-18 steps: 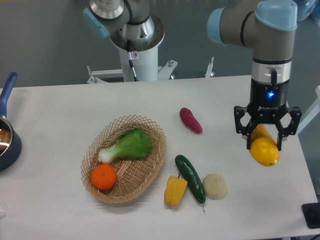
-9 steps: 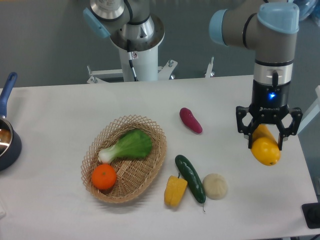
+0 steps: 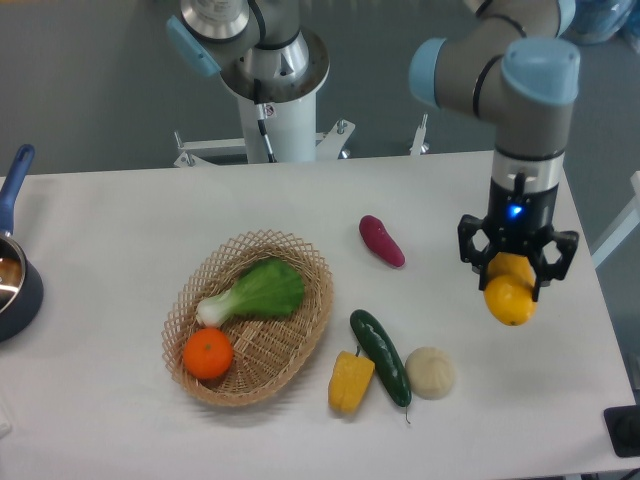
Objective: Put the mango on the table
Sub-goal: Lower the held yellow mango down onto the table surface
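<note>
The mango, yellow shading to orange, hangs between the fingers of my gripper at the right of the white table. The gripper is shut on it and points down at a slant. The mango's upper end is hidden between the fingers. It hangs to the right of the purple sweet potato and above and right of the pale round bun. Its lower end is clear of the table.
A wicker basket holds a bok choy and an orange citrus. A yellow pepper and a cucumber lie in front. A blue pot stands at the left edge. The arm's base is behind.
The gripper has moved left and slightly back with the mango still held; the arm's wrist has shifted with it. The other objects have not moved.
</note>
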Motion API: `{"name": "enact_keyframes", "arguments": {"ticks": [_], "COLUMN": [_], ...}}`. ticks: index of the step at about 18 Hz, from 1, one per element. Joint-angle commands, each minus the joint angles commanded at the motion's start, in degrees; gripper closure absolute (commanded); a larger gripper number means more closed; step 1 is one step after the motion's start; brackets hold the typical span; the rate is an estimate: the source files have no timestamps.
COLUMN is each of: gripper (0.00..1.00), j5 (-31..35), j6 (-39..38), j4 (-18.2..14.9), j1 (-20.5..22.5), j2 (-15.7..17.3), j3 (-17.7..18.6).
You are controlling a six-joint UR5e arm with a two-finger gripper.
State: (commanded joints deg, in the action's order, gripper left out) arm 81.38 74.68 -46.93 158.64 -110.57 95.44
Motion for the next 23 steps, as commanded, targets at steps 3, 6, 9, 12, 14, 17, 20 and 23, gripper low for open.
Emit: {"name": "enact_keyframes", "arguments": {"ticks": [3,6,9,12,14,17,20,23], "gripper": [0.63,0.63,0.63,0.63,0.63,0.63,0.63,0.63], "j5": [0.4,0.4,0.4,0.4,0.4,0.4,0.4,0.4], "j6": [5.6,11.1,14.6,16.1,16.3,16.5,16.3,15.7], "j4": [0.3,0.4,0.4,0.4,0.3,0.4,0.5,0.5], "j1": [1.2,3.3,4.9,6.2,6.9,6.9,6.9,7.3], "j2": [-1.7,-3.6,-5.1,-6.5,-6.5,-6.5,-6.4,-6.3], "j3": [1.7,1.9,1.9,2.4,2.6,4.6,4.8,6.0]}}
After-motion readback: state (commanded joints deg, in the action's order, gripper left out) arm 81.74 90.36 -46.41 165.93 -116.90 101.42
